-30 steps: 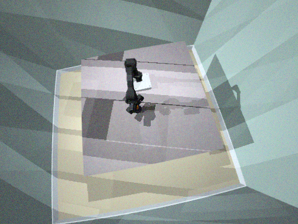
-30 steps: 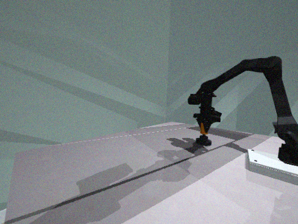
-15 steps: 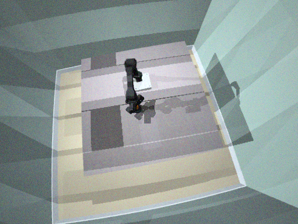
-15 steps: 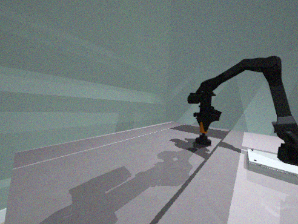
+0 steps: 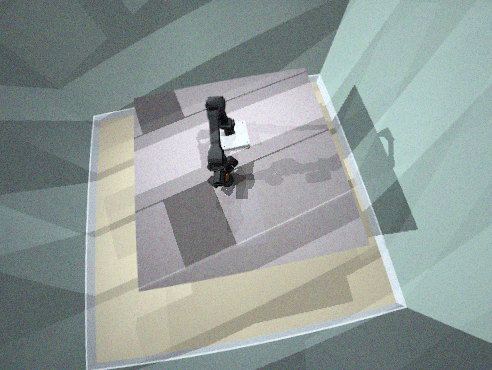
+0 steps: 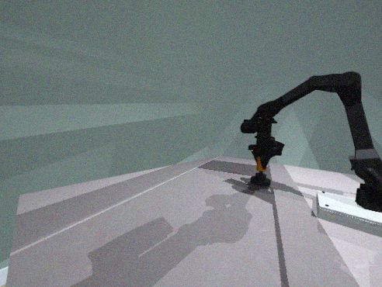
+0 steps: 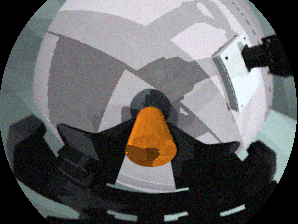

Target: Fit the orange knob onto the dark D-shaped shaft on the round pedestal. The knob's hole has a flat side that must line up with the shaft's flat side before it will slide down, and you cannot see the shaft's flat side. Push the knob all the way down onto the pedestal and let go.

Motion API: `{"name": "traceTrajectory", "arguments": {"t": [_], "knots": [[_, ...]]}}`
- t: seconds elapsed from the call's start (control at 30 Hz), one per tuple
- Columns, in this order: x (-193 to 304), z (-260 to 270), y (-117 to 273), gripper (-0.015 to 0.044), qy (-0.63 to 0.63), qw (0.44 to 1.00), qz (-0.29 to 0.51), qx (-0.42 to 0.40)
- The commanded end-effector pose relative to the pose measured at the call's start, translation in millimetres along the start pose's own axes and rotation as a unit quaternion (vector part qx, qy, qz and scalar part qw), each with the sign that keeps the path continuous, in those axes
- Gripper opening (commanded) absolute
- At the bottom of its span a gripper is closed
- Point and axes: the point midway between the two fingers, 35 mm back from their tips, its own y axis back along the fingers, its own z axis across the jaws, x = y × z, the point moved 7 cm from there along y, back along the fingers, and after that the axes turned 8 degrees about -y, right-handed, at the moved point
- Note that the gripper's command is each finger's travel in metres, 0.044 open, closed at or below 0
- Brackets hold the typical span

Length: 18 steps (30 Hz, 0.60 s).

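The orange knob (image 5: 227, 177) (image 6: 261, 165) (image 7: 151, 131) is upright between the fingers of my gripper (image 6: 262, 162) (image 7: 150, 123), which is shut on it. The dark round pedestal (image 6: 260, 181) (image 7: 141, 102) stands on the table directly below the knob. In the exterior view a narrow dark neck, the shaft (image 6: 261, 174), shows between the knob's lower edge and the pedestal, so the knob is not against the pedestal. Whether the shaft's tip is inside the hole cannot be told. The flat sides are hidden, and the pedestal is partly hidden behind the knob in the wrist view.
The arm's white base plate (image 5: 241, 136) (image 6: 330, 202) (image 7: 231, 72) lies on the table (image 5: 280, 215) to one side of the pedestal. Hard-edged shadows of the arm and other shapes cross the table. A pale-rimmed yellowish area surrounds the table in the top view.
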Motion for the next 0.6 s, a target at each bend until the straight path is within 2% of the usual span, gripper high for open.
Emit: {"name": "traceTrajectory", "arguments": {"t": [0.0, 0.57], "knots": [[0.8, 0.9, 3.0, 0.0000, -0.002, 1.000, 0.000, -0.001], [-0.2, -0.2, -0.8, 0.0000, -0.028, 1.000, 0.000, -0.001]]}}
